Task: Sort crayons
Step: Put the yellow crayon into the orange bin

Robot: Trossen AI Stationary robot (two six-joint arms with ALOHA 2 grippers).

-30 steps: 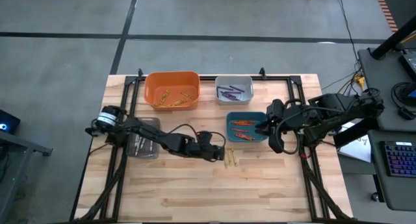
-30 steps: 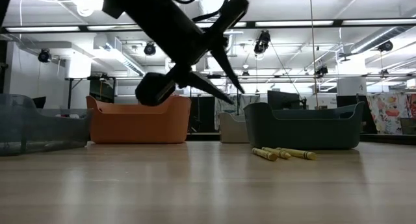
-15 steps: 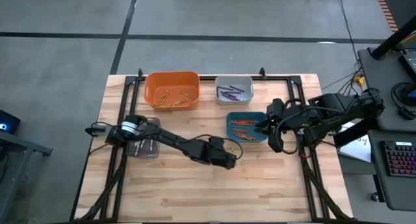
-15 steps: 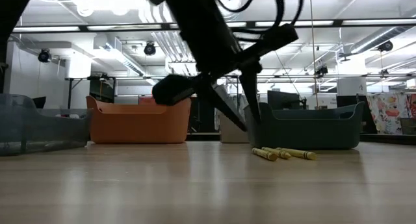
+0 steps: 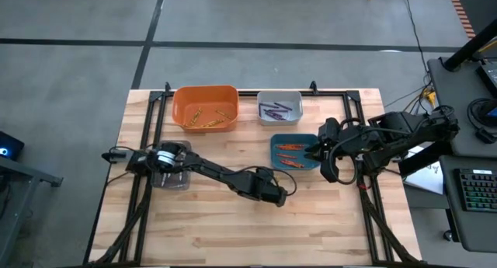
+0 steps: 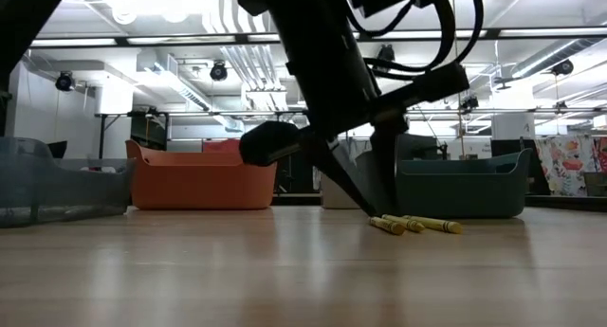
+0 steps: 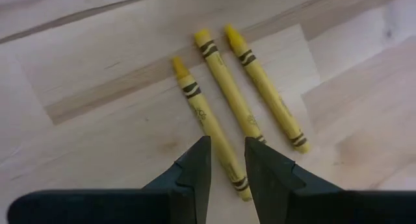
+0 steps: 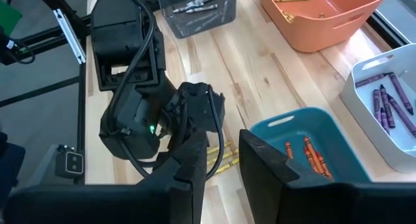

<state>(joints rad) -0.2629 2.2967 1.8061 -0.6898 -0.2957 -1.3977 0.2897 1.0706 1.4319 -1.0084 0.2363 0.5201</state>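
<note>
- Crayons are seen in several places: three yellow crayons [image 7: 221, 107] lie loose and side by side on the wooden desk [image 5: 202, 229], close in front of the blue bin [image 5: 293, 153].
- In the low view the same three yellow sticks [image 6: 414, 224] rest flat on the desk, in front of the dark-looking bin [image 6: 455, 185].
- The left tool [image 7: 226, 160] is held low over the desk, directly above the yellow crayons; its two dark fingers [image 7: 195, 169] are parted by a narrow gap and nothing is gripped between them.
- In the left wrist view one yellow crayon is seen running into the gap between the fingertips, with the other two just beside it.
- In the high view the left arm is stretched across the desk, its tool [image 5: 281, 195] covering the loose crayons.
- The right tool [image 8: 218, 156] is held over the right side of the desk by the blue bin; its fingers are slightly apart and empty.
- Orange-red crayons [image 5: 289, 154] are lying in the blue bin.
- Purple crayons [image 5: 277, 108] are lying in the white bin [image 5: 279, 116].
- Yellow crayons [image 5: 203, 119] are lying in the orange bin [image 5: 205, 95].
- Grey crayons [image 8: 194, 3] are seen in a clear bin [image 5: 172, 177] on the left side of the desk, partly hidden in the high view by the left arm.
</note>
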